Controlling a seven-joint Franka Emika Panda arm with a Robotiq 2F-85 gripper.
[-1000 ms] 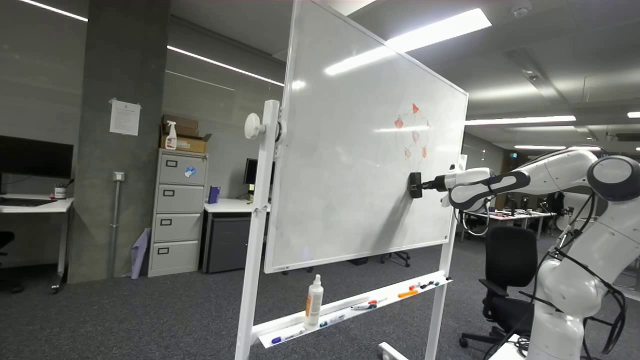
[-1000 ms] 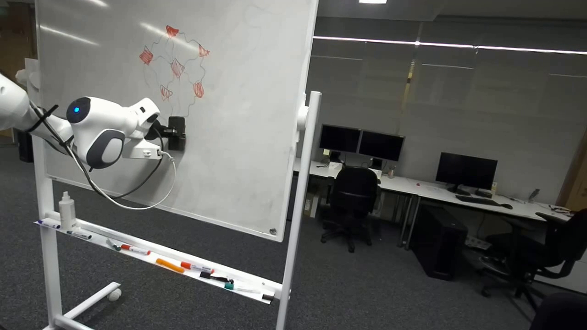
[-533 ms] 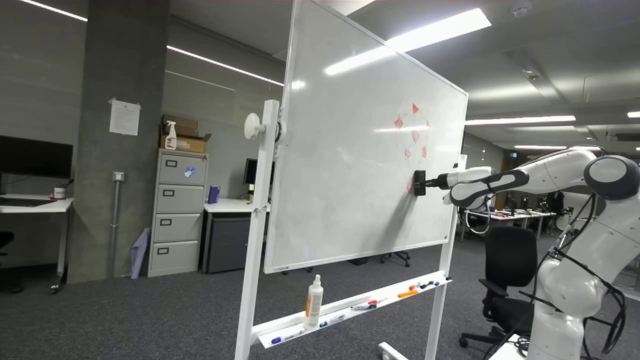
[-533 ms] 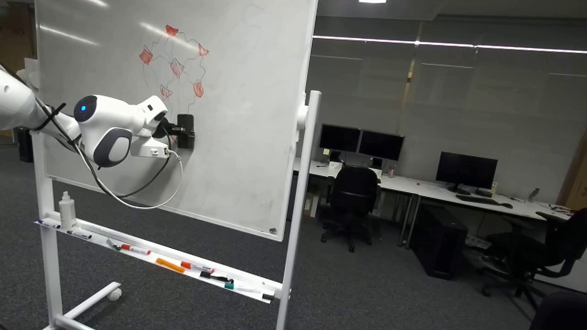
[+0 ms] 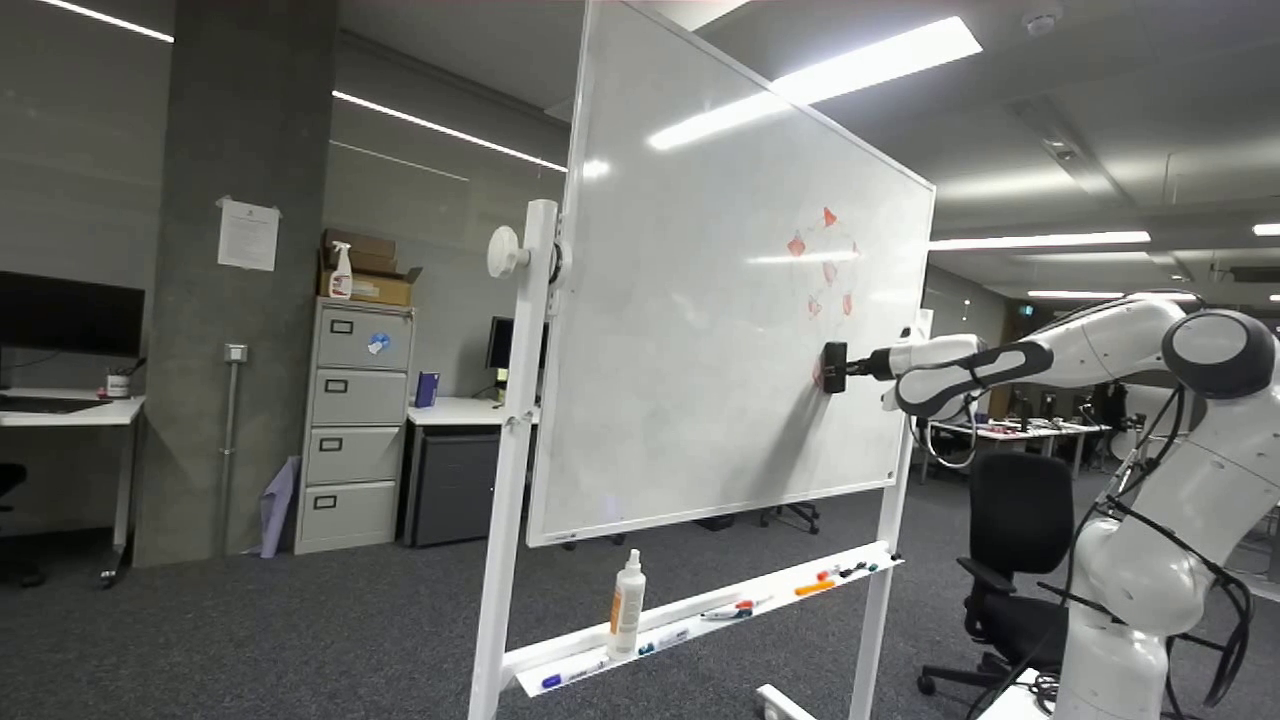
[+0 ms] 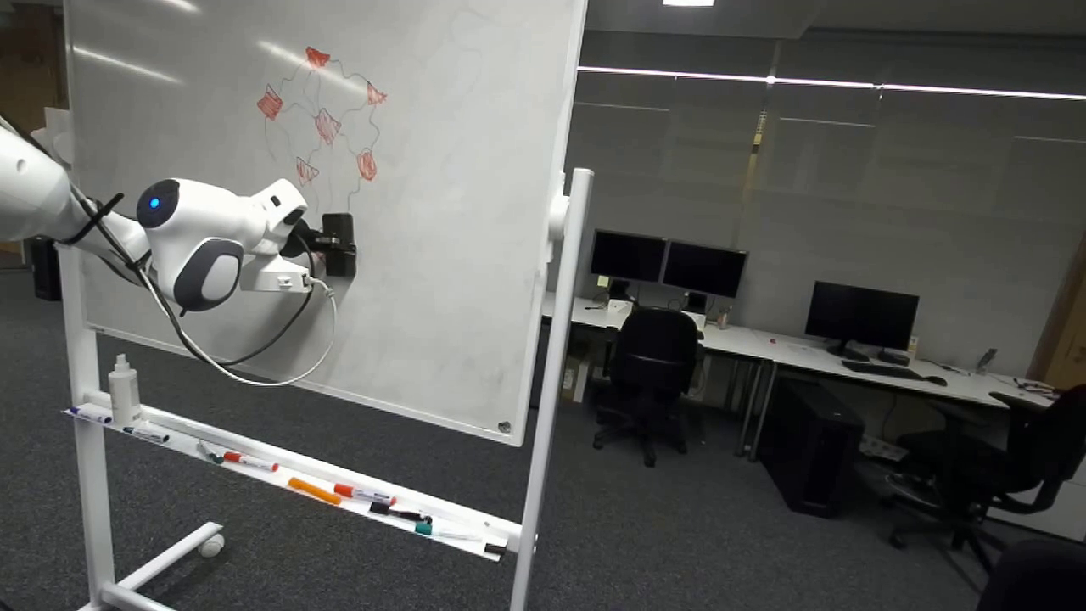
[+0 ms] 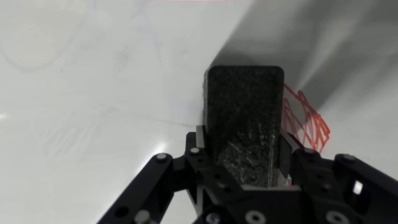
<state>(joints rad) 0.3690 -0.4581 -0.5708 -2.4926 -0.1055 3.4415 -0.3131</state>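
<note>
- Black two-fingered metal gripper (image 7: 244,140): pinching a black rectangular rough-surfaced block eraser (image 7: 244,99), one finger at each side. Nothing slack that I can see.
- Eraser: long side vertical, at the glossy white rectangular whiteboard (image 5: 690,400), below the main drawing. Looks flat to the surface in both exterior views; actual contact I can't confirm.
- Red hatched ink scribble (image 7: 314,124): just right of the eraser in my wrist view, partly hidden behind it. Shows left of the eraser in both exterior views, so my wrist picture seems turned upside down.
- Main drawing: small red hatched patches (image 6: 328,126) joined by thin grey wavy lines, higher up.
- Step in hand, my read: rubbing at that lone scribble.
- Next move calls for, I'd judge: firm pinch, eraser face square to the board, modest pressure, short slide scene-left across the red. A tilt could leave streaks.
- Below the board: narrow white metal ledge (image 6: 475,519) carrying a white plastic bottle (image 5: 627,610) and an orange stick-shaped marker (image 6: 315,491), among other pens.
- White jointed robot arm (image 5: 1120,340) reaches in from the right there; black office chair (image 5: 1020,520) near its base.
</note>
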